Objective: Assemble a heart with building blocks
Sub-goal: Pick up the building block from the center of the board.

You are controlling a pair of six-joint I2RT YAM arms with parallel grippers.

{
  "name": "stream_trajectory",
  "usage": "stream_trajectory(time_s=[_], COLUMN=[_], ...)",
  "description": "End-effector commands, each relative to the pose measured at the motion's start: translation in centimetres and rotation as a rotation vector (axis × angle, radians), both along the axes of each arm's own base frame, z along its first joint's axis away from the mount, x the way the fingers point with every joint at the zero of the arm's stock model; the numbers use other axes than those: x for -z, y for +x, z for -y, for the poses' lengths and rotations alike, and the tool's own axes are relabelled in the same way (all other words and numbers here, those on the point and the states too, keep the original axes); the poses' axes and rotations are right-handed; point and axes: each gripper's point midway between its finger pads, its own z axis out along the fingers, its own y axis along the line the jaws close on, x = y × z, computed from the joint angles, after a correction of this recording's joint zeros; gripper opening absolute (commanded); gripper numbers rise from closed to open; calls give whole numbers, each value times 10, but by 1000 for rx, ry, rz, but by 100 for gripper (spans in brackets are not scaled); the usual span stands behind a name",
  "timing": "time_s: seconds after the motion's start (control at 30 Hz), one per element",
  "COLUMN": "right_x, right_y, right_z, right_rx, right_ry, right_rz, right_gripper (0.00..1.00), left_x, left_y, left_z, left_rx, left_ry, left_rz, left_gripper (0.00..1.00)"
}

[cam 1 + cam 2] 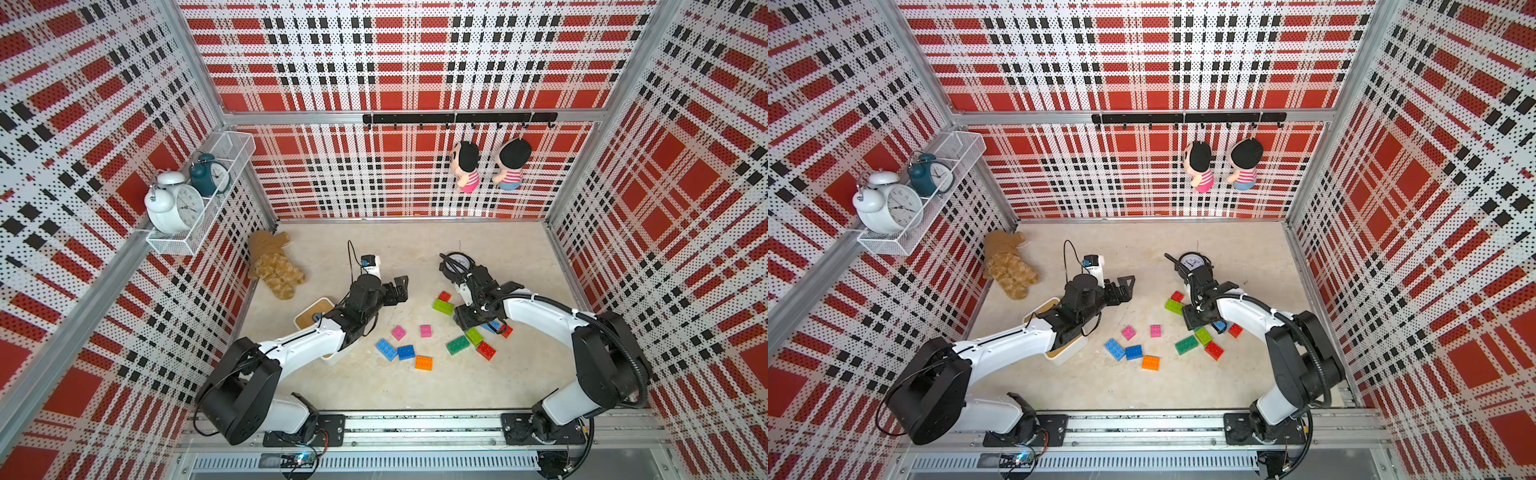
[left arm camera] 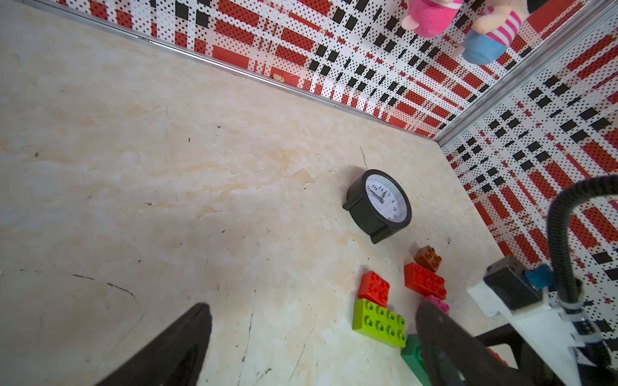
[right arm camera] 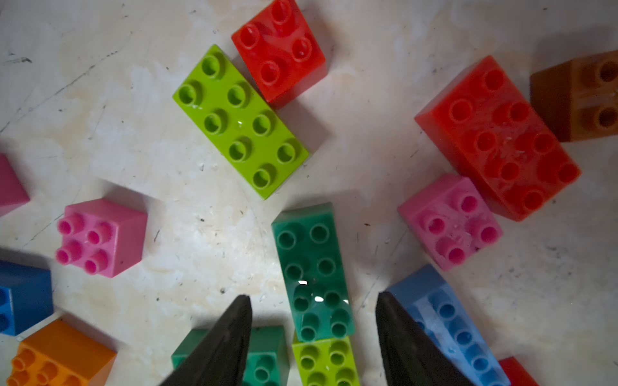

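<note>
Right end effector (image 3: 312, 297) straddles the dark green eight-stud plastic block (image 3: 311, 254), jaws apart, not gripping; left end effector (image 2: 311, 309) gapes wide, empty, apart from it.

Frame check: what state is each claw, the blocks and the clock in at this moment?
Left claw: open, empty, above bare table.
Right claw: open, straddling the dark green block, with gaps on both sides.
Dark green block: flat, studs up, not gripped.
Other blocks: loose, scattered, no heart started.
Black clock: on the table, apparently face up.
Dolls: hanging up.
</note>
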Motion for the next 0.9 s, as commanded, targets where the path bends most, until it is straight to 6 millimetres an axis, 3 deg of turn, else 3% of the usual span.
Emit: stream_trajectory(time_s=[0.0,0.23,0.5,0.87], right_x=[5,8,14,17], right_y=[0,2,0,1], right_z=[0,-3,-5,-8], right_rx=[-73,-108,-123,-130], right_ry=[-43,-49,-46,-35], right_rz=[-14,-19,-41,-53], right_gripper=[63,57,57,53], left_x=[-16,-19,-20,-3], left_y=[6,6,-23,-36], left_z=[6,7,47,58], left_rx=[15,34,318,389], left_ry=[-24,-32,-79,-76], left_rz=[40,44,24,-25], left_gripper=[98,98,98,98])
